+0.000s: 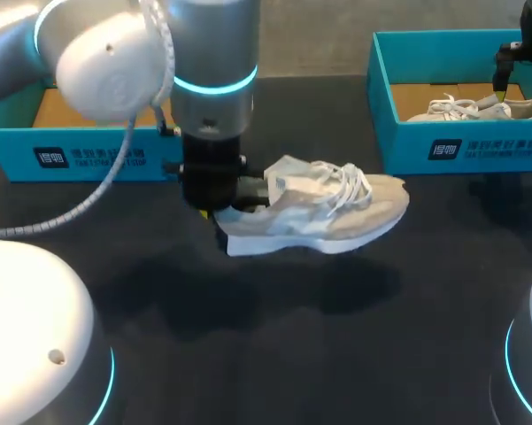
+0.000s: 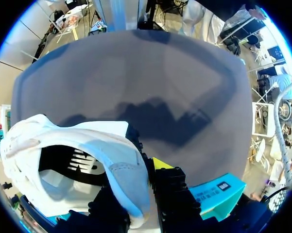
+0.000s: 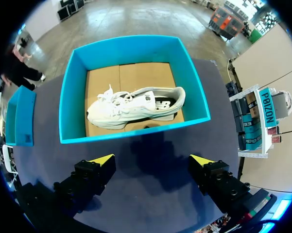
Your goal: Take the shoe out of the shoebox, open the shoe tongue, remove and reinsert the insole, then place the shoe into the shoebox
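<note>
Currently the shoe point(image 1: 323, 208) hangs just above the bench point(image 1: 336, 345) near the middle of the head view, with its shadow on the dark surface below it. Its long axis runs from 9 o'clock to 3 o'clock, heel at 9 and toe at 3, sole down and laces up. The left end effector point(image 1: 221, 214) comes straight down onto the heel and is closed on it; in the left wrist view one finger sits inside the collar and the other outside, pinching the heel wall between them. An open shoebox point(image 1: 18, 142) stands at 10 o'clock behind the left arm. A second shoebox point(image 1: 398, 133) sits at 2 o'clock, well apart from the held shoe, with a second shoe point(image 3: 136, 107) sitting upright inside, toe toward 9 o'clock. The right end effector point(image 3: 150, 162) hangs above that box's near wall, fingers spread wide and holding nothing.
</note>
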Controlling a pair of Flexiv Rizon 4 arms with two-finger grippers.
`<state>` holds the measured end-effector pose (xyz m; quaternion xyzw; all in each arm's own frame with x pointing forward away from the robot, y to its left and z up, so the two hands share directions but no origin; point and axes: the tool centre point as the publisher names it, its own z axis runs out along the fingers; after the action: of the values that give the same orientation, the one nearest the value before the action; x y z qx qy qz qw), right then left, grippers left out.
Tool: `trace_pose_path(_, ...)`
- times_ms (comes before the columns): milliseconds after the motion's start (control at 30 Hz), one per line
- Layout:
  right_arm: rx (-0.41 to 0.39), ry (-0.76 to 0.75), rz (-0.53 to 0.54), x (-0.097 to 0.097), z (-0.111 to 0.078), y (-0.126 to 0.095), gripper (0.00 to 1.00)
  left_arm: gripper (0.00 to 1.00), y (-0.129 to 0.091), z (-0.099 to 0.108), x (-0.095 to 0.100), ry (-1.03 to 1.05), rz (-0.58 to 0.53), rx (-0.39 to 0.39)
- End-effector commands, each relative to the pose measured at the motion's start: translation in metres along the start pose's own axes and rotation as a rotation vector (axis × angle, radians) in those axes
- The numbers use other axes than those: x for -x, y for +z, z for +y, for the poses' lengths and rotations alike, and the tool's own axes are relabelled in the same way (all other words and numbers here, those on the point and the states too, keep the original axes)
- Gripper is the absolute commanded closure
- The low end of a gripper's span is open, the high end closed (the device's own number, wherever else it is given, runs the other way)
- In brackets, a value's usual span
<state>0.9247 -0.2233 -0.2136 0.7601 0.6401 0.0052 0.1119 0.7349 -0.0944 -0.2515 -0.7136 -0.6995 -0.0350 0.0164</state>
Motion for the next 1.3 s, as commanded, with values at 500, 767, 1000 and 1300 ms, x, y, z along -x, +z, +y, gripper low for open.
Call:
trace_pose_path(500,0.001,0.002,0.000,0.000,0.000,0.000,0.00,1.00,0.096,-0.003,-0.001,-0.004,0.052,0.019)
trace_pose_path(767,0.001,0.002,0.000,0.000,0.000,0.000,0.00,1.00,0.131,-0.003,0.001,-0.007,0.081,0.001)
trace_pose_path(1000,0.001,0.002,0.000,0.000,0.000,0.000,0.00,1.00,0.148,-0.006,0.002,0.002,0.094,0.003)
trace_pose_path(1300,0.001,0.002,0.000,0.000,0.000,0.000,0.00,0.07,0.149,-0.007,-0.001,-0.004,0.090,-0.021)
